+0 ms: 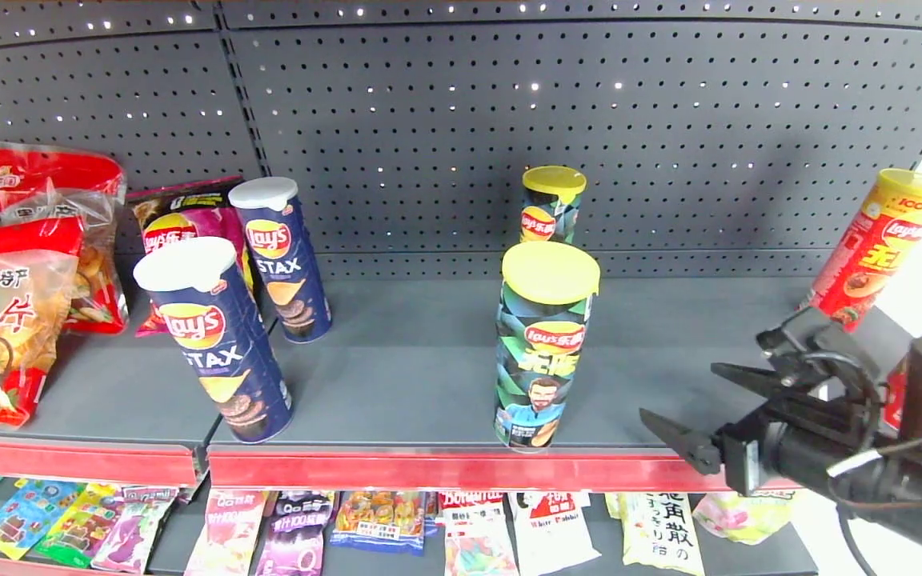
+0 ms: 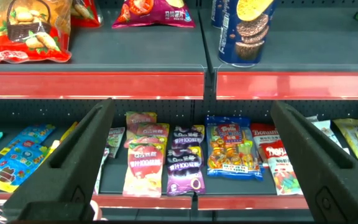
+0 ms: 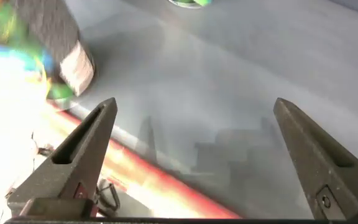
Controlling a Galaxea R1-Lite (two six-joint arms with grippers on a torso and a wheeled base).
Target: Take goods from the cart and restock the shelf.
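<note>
Green can [image 1: 545, 352]: tall tube, yellow lid, printed figure low on its side. Stands upright at front edge of shelf [image 1: 429, 360]. Right pincer [image 1: 681, 394] released, right of can, apart. Left pincer [image 2: 192, 109] released, facing snack bags [image 2: 185, 162].

Logos and lettering stand on the blue cans [image 1: 217, 344] and green cans [image 1: 545, 344].
</note>
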